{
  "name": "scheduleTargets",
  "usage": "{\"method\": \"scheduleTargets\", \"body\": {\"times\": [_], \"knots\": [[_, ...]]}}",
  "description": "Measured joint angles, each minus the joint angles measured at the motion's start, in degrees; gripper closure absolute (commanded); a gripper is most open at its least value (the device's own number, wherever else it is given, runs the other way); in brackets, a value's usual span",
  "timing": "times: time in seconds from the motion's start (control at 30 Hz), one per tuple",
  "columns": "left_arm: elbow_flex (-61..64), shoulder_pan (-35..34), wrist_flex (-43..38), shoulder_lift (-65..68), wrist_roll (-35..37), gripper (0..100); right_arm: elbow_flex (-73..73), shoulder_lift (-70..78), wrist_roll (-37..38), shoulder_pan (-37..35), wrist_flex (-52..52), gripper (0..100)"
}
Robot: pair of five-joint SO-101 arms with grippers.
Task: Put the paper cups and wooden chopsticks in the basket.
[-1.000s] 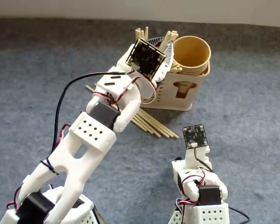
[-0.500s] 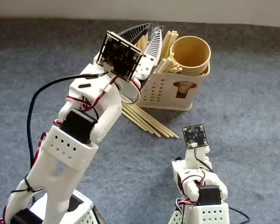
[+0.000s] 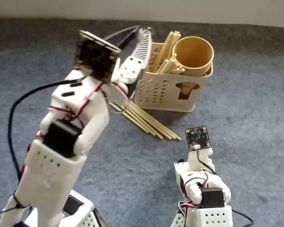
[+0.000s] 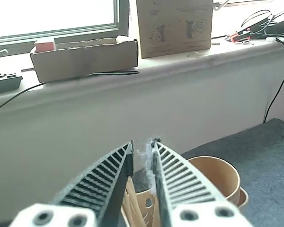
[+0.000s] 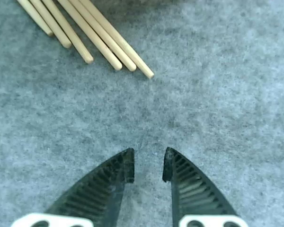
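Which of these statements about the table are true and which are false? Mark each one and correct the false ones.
1. A paper cup stands in the basket. True.
2. Every chopstick is already in the basket. False: several chopsticks lie on the carpet beside it.
3. The left hand grips a chopstick. False: it holds nothing.
4. The right hand is over bare carpet, empty. True.

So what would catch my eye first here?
A cream basket at the back of the grey carpet, stuffed with stacked paper cups and upright chopsticks. The left gripper on the big white arm hangs raised beside it, and loose chopsticks lie on the carpet in front.
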Motion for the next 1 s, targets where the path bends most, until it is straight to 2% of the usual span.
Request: {"method": "scheduleTargets", "body": {"times": [0.13, 0.3, 0.43, 0.63, 0.87, 1.0], "knots": [[-1.5, -5.4, 9.7, -3.2, 1.8, 92, 0.0, 0.0, 0.0, 0.0, 0.0, 87.9], [-1.5, -15.2, 20.9, -4.9, 2.1, 92, 0.0, 0.0, 0.0, 0.0, 0.0, 87.9], [-1.5, -20.7, 25.8, -6.8, 2.1, 92, 0.0, 0.0, 0.0, 0.0, 0.0, 87.9], [3.3, -23.6, 27.2, -14.5, 2.1, 92, 0.0, 0.0, 0.0, 0.0, 0.0, 87.9], [18.6, -23.7, 26.9, -30.5, 2.1, 91, 0.0, 0.0, 0.0, 0.0, 0.0, 87.9], [28.6, -23.6, 24.1, -36.5, 2.1, 91, 0.0, 0.0, 0.0, 0.0, 0.0, 87.9]]}}
